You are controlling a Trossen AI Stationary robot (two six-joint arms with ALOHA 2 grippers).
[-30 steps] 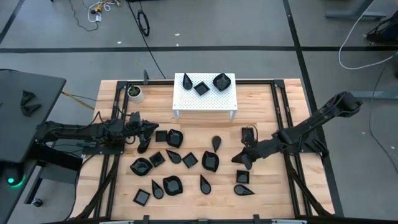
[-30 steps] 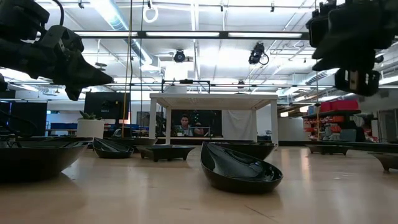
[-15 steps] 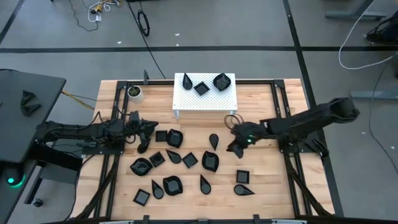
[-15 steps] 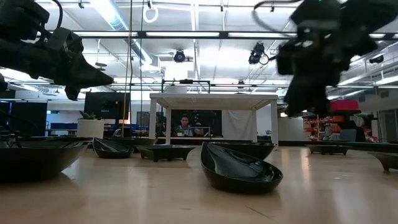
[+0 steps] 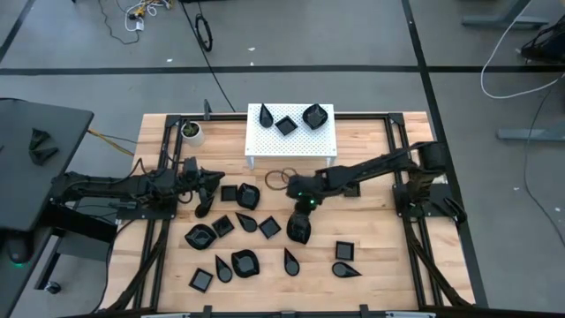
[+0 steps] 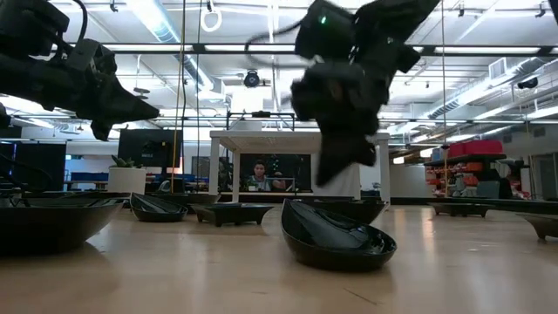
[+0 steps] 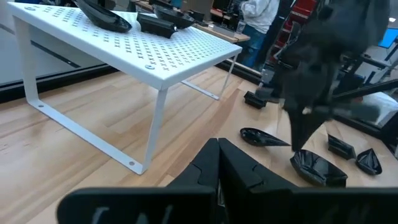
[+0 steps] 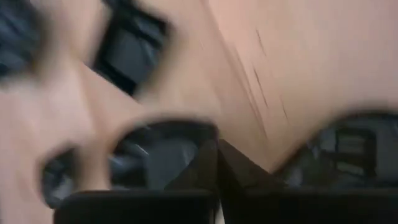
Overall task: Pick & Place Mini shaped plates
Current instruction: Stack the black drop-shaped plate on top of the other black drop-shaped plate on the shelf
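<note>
Here right arm (image 5: 353, 179) stretches across, fingers (image 8: 214, 163) closed.

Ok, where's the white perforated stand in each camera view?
High view: white perforated stand, far middle of the table.
Low view: stand centre, in the background.
Left wrist view: stand fills the upper left.
Right wrist view: not in it.
Shared landmark: right gripper, in front of it.

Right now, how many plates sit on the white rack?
3, all on top of the rack: a teardrop at the end nearer the left arm, a square in the middle, and a shell at the end nearer the right arm. None looks hidden.
</note>
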